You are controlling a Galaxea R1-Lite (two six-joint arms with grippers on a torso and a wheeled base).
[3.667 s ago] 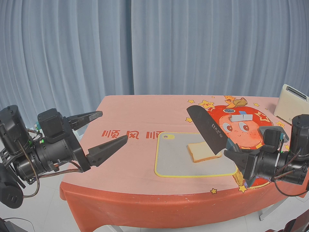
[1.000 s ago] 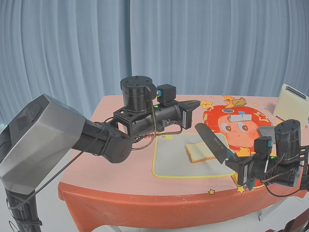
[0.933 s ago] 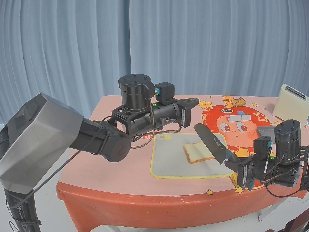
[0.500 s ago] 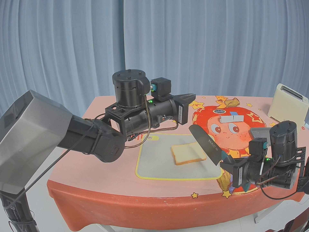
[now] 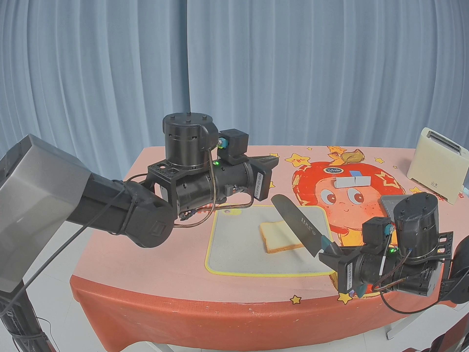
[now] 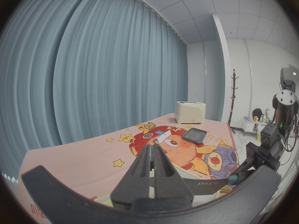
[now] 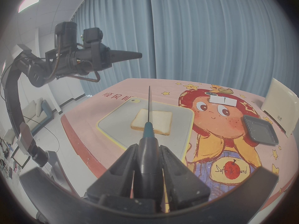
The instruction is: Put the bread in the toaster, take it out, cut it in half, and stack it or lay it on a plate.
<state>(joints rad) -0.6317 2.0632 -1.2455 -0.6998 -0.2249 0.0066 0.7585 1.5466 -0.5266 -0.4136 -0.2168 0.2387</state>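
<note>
**Knife lowered over the uncut slice**

At left, your left gripper (image 5: 269, 163) has swung in from beyond the table's edge and now hovers above the far corner of the cutting board (image 5: 234, 255). Its fingers, spread 3.7 s ago, are pressed together on nothing. The bread (image 5: 279, 236) lies flat and whole on the board, placed there as it was earlier. The knife (image 5: 298, 223) runs across the slice's right part, its handle clamped tight in the right gripper (image 5: 332, 256). The blade has come down somewhat, keeping much the same slant. The right wrist view shows it edge-on along the slice's midline, but you cannot tell whether steel meets crust. By this reading the cut is the step in hand, and your left gripper may be coming in to steady the slice. Farther right, the grey tray (image 5: 388, 202) and the toaster (image 5: 436, 165) stand well apart from the board. The head camera itself has shifted, so disregard the table's apparent slide.
</note>
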